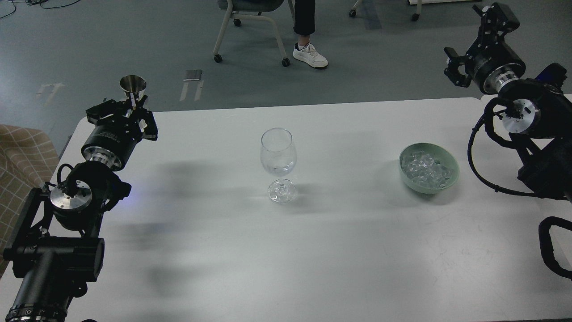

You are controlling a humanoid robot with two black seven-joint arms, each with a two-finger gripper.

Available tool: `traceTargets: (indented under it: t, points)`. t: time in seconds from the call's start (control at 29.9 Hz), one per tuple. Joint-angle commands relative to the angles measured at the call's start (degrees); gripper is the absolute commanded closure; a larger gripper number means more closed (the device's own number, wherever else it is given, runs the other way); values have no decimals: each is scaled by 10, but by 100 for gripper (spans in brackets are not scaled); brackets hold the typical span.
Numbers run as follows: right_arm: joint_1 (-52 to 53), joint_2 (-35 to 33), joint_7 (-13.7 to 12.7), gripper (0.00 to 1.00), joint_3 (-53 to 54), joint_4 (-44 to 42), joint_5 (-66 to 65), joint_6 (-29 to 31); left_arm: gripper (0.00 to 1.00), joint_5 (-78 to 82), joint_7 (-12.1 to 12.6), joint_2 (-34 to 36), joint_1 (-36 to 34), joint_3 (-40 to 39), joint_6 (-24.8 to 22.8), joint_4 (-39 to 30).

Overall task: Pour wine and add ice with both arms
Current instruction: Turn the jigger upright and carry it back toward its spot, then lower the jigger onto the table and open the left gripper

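Note:
A clear wine glass (278, 154) stands upright mid-table, with a little clear wine (278, 168) barely showing in its bowl. A pale green bowl (451, 178) to its right holds many clear ice cubes (424, 169). My left gripper (131, 106) is at the table's far left corner, well left of the glass. It is shut on the stem of a small steel measuring cup (133, 86), held upright with its mouth up. My right gripper (473, 41) is open and empty, raised beyond the table's far right corner, behind and right of the bowl.
The white table (339, 250) reaches the front edge of the view. A chair (250, 18) and a person's leg and white shoe (309, 54) are on the floor beyond the far edge. A checked fabric (20, 156) lies off the left edge.

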Motion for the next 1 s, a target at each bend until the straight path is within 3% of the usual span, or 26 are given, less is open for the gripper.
traceTargets:
  t: [0.0, 0.07, 0.2, 0.37, 0.9, 0.97]
  points:
    - [-3, 1, 0, 0, -1, 0, 0, 0, 100, -10, -5, -18, -18, -1, -29, 72]
    - [-3, 0, 0, 0, -1, 0, 0, -1, 100, -11, -12, -19, -22, -1, -47, 101]
    - [-3, 0, 0, 0, -3, 1, 0, -1, 100, -18, -20, -23, -40, 0, -126, 203]
    - [-10, 0, 0, 0, -2, 1, 0, -2, 100, -18, -20, -22, -62, -1, -163, 283]
    - [-13, 6, 0, 0, -4, 2, -1, -5, 100, -18, -25, -18, -83, 8, -149, 329]
    - [-13, 6, 0, 0, -4, 2, -1, -5, 95, -18, -26, -18, -83, 8, -149, 329]
